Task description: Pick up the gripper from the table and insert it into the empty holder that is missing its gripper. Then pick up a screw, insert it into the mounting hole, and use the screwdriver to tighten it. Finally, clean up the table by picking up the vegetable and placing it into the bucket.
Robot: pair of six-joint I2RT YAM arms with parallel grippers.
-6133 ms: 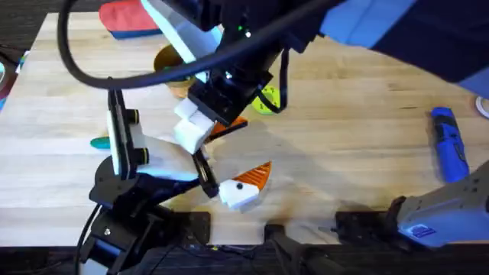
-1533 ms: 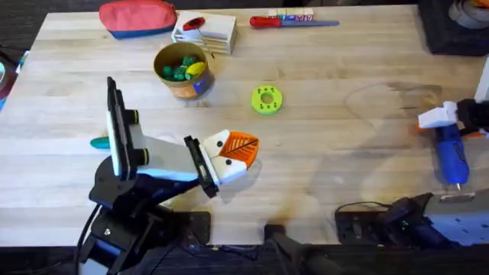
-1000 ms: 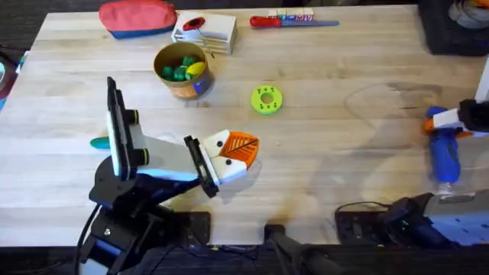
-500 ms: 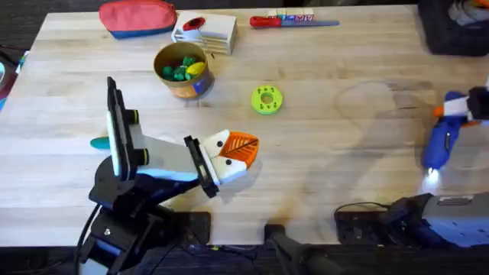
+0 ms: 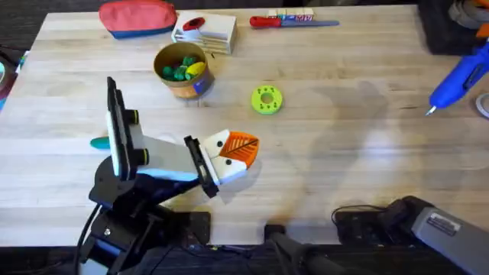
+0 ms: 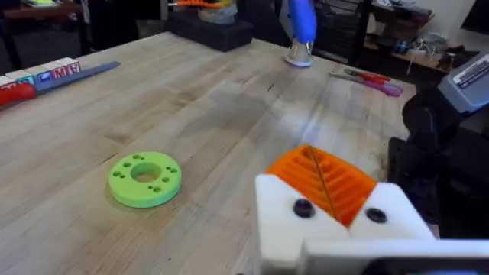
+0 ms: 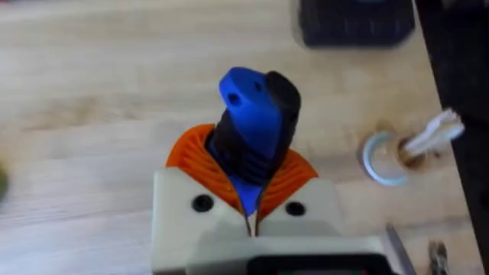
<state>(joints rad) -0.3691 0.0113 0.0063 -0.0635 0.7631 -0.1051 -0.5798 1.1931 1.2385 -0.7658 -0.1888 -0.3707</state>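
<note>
I have the screwdriver (image 7: 254,130) clenched in my right tool (image 7: 248,218), the orange pads pinching its blue body, and in the overhead view it hangs tilted above the far right edge of the desk (image 5: 336,137), tip pointing down. It looks rigid and fairly hefty for its size, with smooth plastic that could twist between the pads, so I judge a hold near the dark collar is safest, keeping the barrel in line with the tool.

My left tool (image 6: 336,210) rests low over the desk near the middle; its 2 orange pads appear pressed together with nothing between them. The green disc (image 5: 266,99) lies just beyond it. The bucket (image 5: 182,70) stands farther back on the left with toys inside. The vegetable (image 5: 100,142) lies at the desk's left side, partly behind the left arm, light and easy to pinch across its middle.
</note>
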